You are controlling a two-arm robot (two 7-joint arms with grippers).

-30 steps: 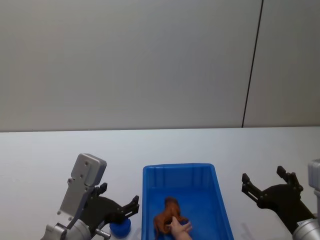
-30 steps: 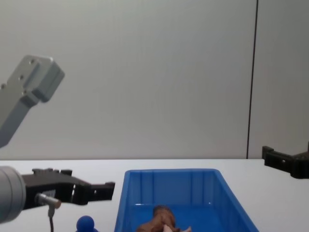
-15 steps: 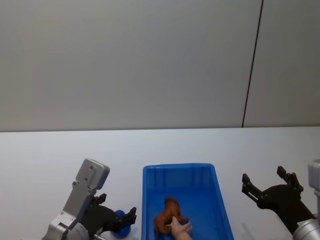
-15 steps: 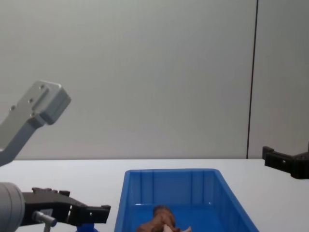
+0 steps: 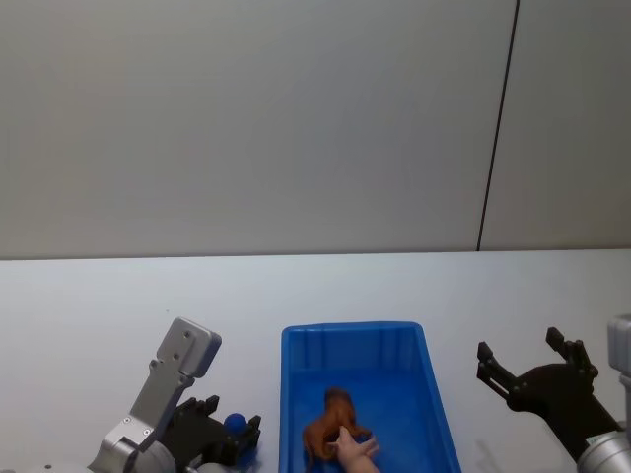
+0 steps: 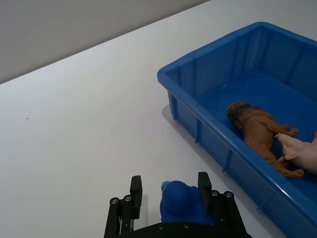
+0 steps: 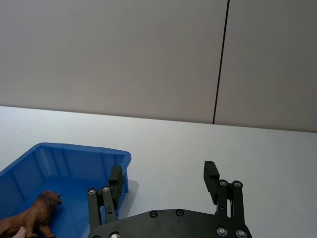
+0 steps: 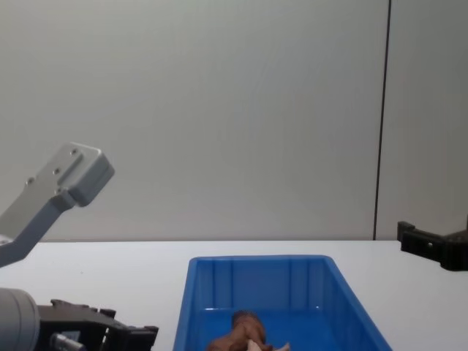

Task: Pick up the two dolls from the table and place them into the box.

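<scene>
A blue round-headed doll (image 6: 177, 204) stands on the white table (image 5: 89, 325), just left of the blue box (image 5: 290, 384). My left gripper (image 6: 171, 191) is low over the table, open, with one finger on each side of this doll (image 5: 235, 424). Inside the box (image 6: 213, 69) lie a shaggy brown animal doll (image 6: 255, 130) and a pale pink pig doll (image 6: 303, 151), touching each other. My right gripper (image 5: 530, 367) hangs open to the right of the box, holding nothing.
A plain grey wall with a dark vertical seam (image 5: 498, 128) stands behind the table. White tabletop runs along the left of the box and beyond its far rim (image 8: 257, 259).
My left gripper has come down and drawn in toward the blue doll, so its fingers now flank it. The right arm and the dolls in the box have not moved.
</scene>
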